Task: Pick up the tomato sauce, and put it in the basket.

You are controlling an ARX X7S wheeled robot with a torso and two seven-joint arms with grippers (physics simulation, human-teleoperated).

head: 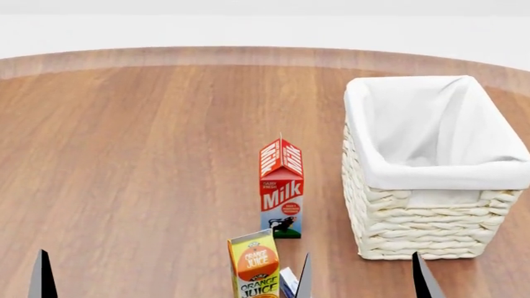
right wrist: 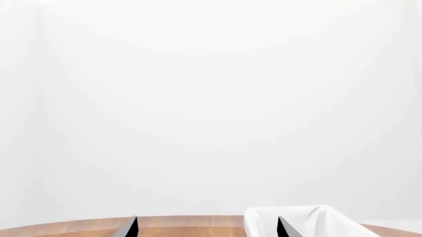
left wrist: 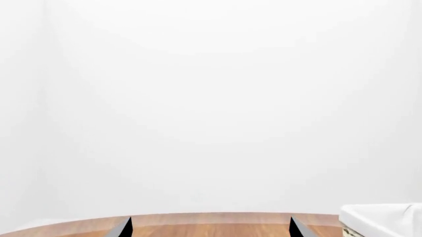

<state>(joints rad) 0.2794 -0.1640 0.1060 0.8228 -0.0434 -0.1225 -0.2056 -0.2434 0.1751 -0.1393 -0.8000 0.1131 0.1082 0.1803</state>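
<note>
The tomato sauce does not show in any view. The basket (head: pixel 431 217), cream wicker with a white cloth liner, stands on the right of the wooden table and looks empty. Its liner also shows in the left wrist view (left wrist: pixel 386 219) and the right wrist view (right wrist: pixel 310 222). My left gripper (left wrist: pixel 211 233) is open and empty, low over the table; only one of its fingertips (head: pixel 41 276) shows in the head view. My right gripper (right wrist: pixel 207 233) is open and empty, at the near edge in front of the basket's left corner (head: pixel 363 282).
A red milk carton (head: pixel 282 189) stands upright left of the basket. An orange juice carton (head: pixel 255 267) stands nearer me, with a small blue-and-white item (head: pixel 287 280) partly hidden behind it. The round table's (head: pixel 124 155) far edge meets a white floor and wall.
</note>
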